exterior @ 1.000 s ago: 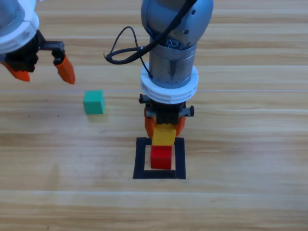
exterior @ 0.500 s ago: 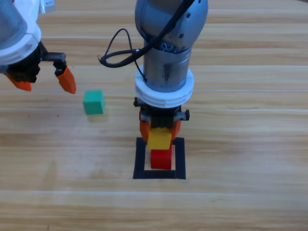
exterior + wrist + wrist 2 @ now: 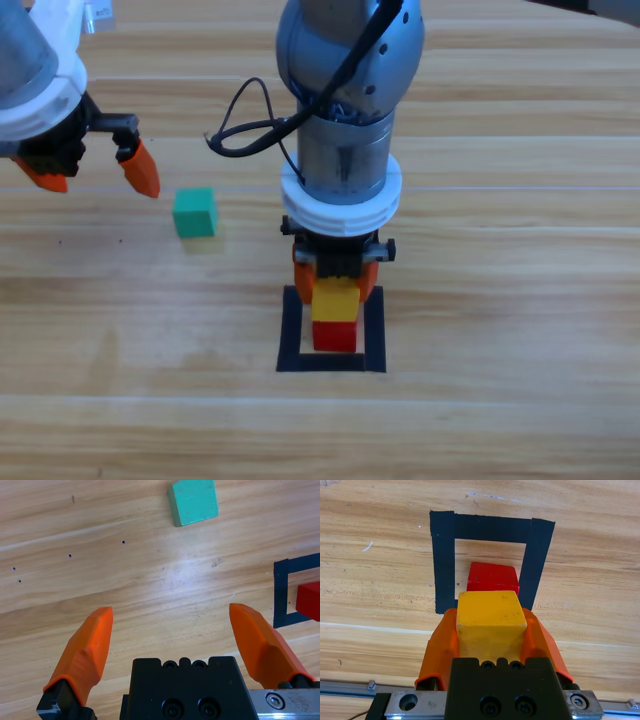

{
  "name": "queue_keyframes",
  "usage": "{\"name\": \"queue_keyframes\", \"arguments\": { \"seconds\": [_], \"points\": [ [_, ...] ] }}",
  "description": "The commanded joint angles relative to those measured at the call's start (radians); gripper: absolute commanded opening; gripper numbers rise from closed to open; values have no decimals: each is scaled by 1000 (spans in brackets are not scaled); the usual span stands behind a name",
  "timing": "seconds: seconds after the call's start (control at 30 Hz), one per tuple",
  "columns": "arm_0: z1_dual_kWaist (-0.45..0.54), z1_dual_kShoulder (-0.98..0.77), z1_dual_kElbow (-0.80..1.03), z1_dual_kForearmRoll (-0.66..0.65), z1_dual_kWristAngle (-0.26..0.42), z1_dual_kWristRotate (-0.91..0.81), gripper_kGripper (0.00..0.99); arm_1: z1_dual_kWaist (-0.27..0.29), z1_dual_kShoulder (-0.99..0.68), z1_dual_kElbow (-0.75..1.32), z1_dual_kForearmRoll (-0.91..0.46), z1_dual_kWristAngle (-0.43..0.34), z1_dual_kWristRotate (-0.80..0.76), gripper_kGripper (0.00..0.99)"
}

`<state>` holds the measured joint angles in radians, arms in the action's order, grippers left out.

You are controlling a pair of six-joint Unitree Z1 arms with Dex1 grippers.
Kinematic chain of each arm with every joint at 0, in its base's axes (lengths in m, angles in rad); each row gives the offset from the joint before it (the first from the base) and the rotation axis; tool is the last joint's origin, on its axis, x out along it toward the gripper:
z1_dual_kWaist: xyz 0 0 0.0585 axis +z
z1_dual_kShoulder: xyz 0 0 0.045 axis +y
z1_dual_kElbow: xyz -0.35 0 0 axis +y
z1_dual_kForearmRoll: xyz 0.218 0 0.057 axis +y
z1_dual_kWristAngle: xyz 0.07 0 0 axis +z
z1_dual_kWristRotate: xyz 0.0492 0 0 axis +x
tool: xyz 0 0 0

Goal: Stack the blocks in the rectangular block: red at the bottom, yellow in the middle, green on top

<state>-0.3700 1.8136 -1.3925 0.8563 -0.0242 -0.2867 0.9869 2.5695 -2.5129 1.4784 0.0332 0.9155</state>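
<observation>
The red cube [image 3: 335, 335] [image 3: 492, 577] [image 3: 308, 600] rests inside the black tape rectangle [image 3: 290, 328] [image 3: 444, 560] [image 3: 281, 592]. My right gripper [image 3: 337, 283] [image 3: 491, 630] is shut on the yellow cube [image 3: 336, 298] [image 3: 490, 622], held just over the red cube's far side. The green cube [image 3: 194, 212] [image 3: 193, 501] lies on the wood to the left of the rectangle. My left gripper [image 3: 98, 172] [image 3: 175, 642] hangs open at the left edge, up and left of the green cube, nothing between its jaws.
A black cable [image 3: 245, 125] loops off the right arm's wrist. Bare wooden tabletop [image 3: 500, 300] surrounds the rectangle on the right and front.
The right gripper has carried the yellow cube a little forward and lower, closer over the red cube. The left gripper has barely shifted.
</observation>
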Motion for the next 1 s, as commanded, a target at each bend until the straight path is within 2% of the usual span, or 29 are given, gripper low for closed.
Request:
{"name": "queue_keyframes", "arguments": {
  "seconds": [0.03,0.23,0.27,0.3,0.33,0.37,0.4,0.43,0.8,1.0],
  "points": [
    [23,33,27,-19,-10,-11,990,19,84,-11,10,-6,3,0],
    [22,66,4,-19,-7,-12,990,19,97,-20,10,7,2,0],
    [22,69,-2,-19,-7,-15,990,19,106,-27,10,7,0,80],
    [22,72,-8,-17,-7,-17,990,19,113,-32,11,8,-1,224],
    [22,75,-13,-16,-7,-19,990,18,116,-34,14,8,-3,281],
    [22,75,-13,-16,-7,-20,990,16,116,-34,17,4,-1,538],
    [22,73,-14,-16,-7,-22,990,16,115,-34,17,2,-1,865],
    [22,73,-14,-16,-7,-22,990,18,109,-34,17,-1,-1,989],
    [22,66,-13,-13,-5,-25,990,18,-51,-14,19,-105,-1,990],
    [20,64,-33,0,-5,-25,990,33,-154,2,20,-136,-6,990]
  ]
}}
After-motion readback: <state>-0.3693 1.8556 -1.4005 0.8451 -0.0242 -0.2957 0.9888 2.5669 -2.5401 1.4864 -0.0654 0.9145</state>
